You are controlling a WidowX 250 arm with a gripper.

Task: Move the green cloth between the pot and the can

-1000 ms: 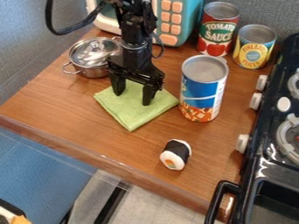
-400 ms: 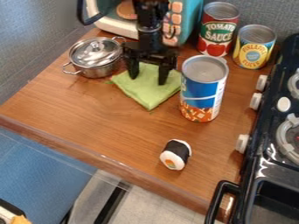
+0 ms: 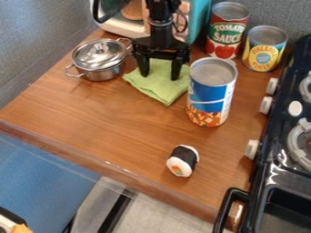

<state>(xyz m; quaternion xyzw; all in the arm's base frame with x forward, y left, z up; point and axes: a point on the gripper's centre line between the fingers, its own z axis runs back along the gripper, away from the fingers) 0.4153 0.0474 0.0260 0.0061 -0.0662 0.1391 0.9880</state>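
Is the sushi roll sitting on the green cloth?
No, the sushi roll sits on bare wood nearer the counter's front edge, apart from the green cloth.

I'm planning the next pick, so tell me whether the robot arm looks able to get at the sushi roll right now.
Probably yes: nothing covers the sushi roll or stands against it. The gripper, down at the green cloth, would likely need to lift and pass the blue can.

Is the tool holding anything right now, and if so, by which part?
Nothing is clasped: the tool stands open, its two fingertips down on the green cloth, toward its far side, with no fabric pinched between them.
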